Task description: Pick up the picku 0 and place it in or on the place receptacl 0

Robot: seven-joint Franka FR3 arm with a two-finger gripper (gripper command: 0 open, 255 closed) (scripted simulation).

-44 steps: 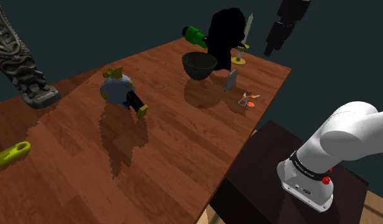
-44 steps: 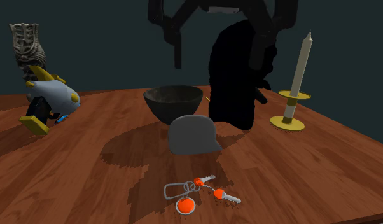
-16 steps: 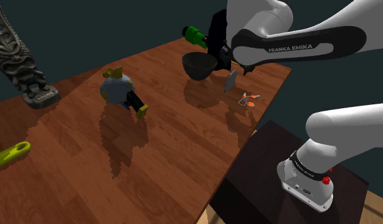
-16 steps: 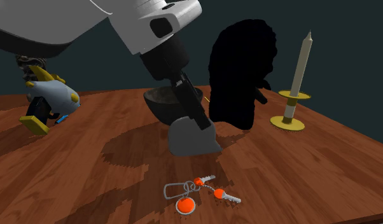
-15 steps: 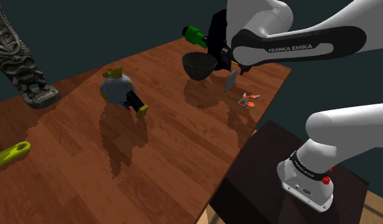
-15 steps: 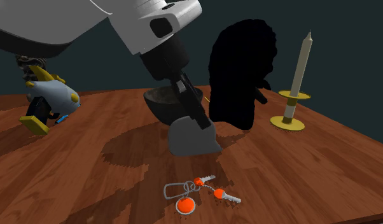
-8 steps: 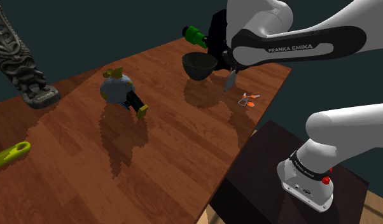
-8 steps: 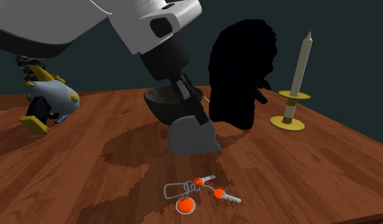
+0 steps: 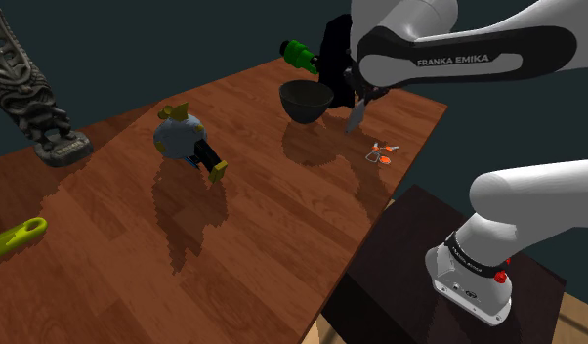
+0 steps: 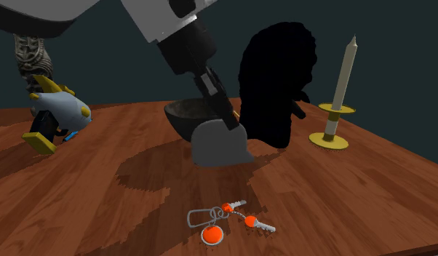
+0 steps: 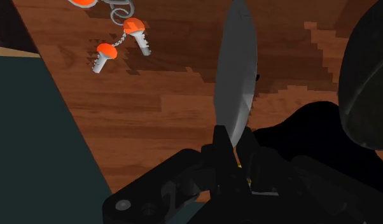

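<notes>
The gripper [image 10: 223,121] is clamped on the upper edge of a thin grey slab [image 10: 221,148], flat-faced with a rounded top, held upright just beside the dark bowl [image 10: 180,120]. The white arm [image 9: 517,44] bears the lettering FRANKA EMIKA.

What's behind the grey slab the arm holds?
In the second exterior view, the dark bowl sits behind the grey slab, which hides its lower right; the end effector covers some rim.
</notes>
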